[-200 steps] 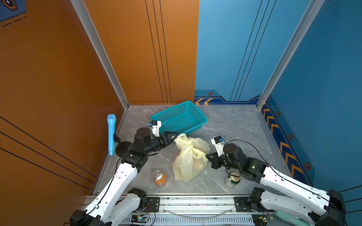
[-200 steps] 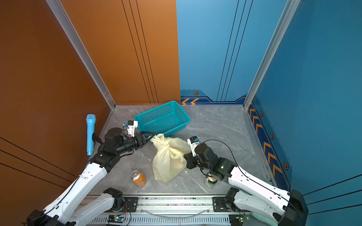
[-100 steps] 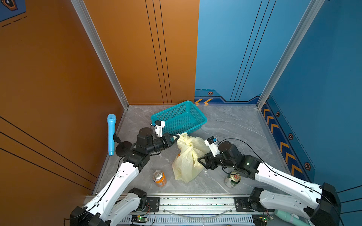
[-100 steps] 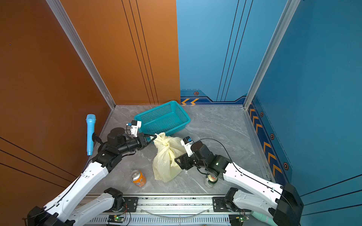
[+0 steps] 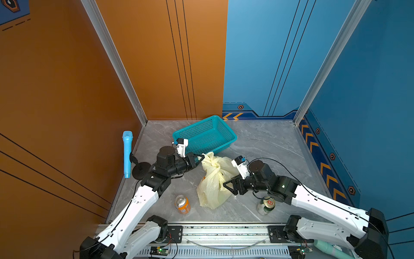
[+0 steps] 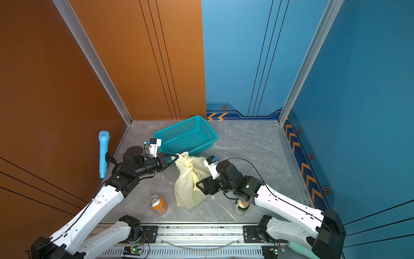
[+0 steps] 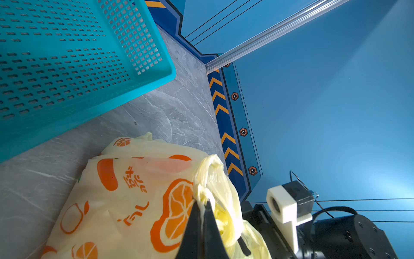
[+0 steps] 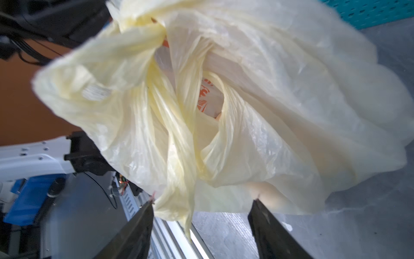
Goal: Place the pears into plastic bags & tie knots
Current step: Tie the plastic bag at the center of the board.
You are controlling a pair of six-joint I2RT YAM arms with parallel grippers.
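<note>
Grey marble-look worktop (image 5: 264, 143) — the reference. Off its left edge and left half of its far edge: orange wall panels (image 5: 56, 89). Right half of far edge and right edge: blue panels (image 5: 369, 101). Aluminium posts (image 5: 114, 60) at both far corners. Chevron-striped skirting (image 5: 324, 170) along the right edge — even, soft light.

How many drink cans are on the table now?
2. An orange can sits left of the plastic bag, near the front edge; a green can sits right of it, partly under the right arm. No others show.
</note>
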